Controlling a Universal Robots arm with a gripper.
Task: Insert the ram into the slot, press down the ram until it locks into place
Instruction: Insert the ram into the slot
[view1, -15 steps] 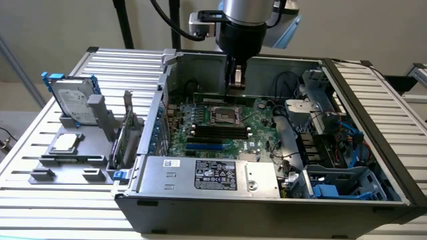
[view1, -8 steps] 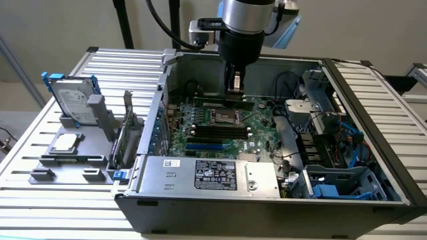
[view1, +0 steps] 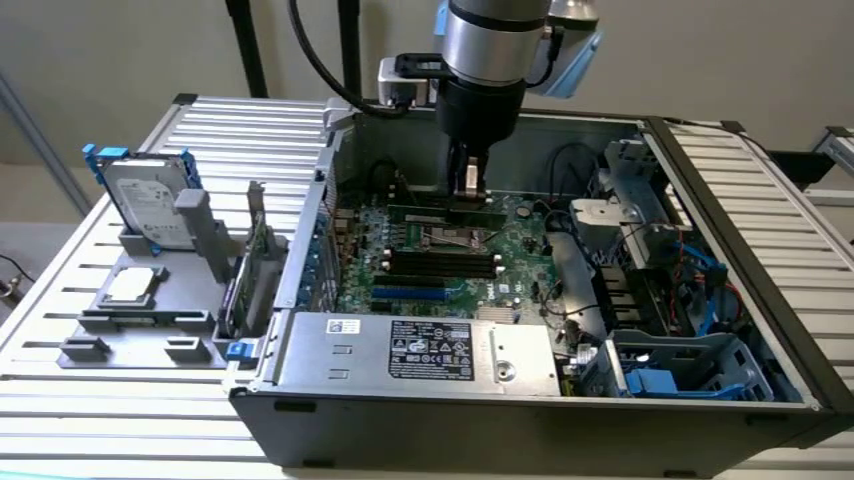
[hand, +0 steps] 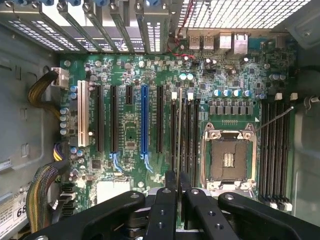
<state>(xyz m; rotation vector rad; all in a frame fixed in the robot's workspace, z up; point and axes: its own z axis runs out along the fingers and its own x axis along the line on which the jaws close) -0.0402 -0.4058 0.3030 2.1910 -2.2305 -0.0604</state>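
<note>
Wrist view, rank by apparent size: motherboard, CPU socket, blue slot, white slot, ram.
1. motherboard
2. CPU socket
3. blue slot and white slot: look alike, unranked.
4. ram, held edge-on in the gripper: a long thin sliver, nearest the camera, so its place is unsure.

1. Exterior view: bright, soft, even light. The pale ribbed metal table (view1: 120, 410) looks nearly washed out.
2. The open dark grey computer case (view1: 400, 425) is dimmer and shadowed inside.
3. Wrist view: white glare pours through the perforated metal grille (hand: 240, 12), while the large green motherboard (hand: 130, 130) is evenly lit.
4. The black two-fingered gripper (hand: 178, 182) reads dark. The long thin green ram stick (hand: 179, 125) it clamps shows a pale edge highlight.
</note>
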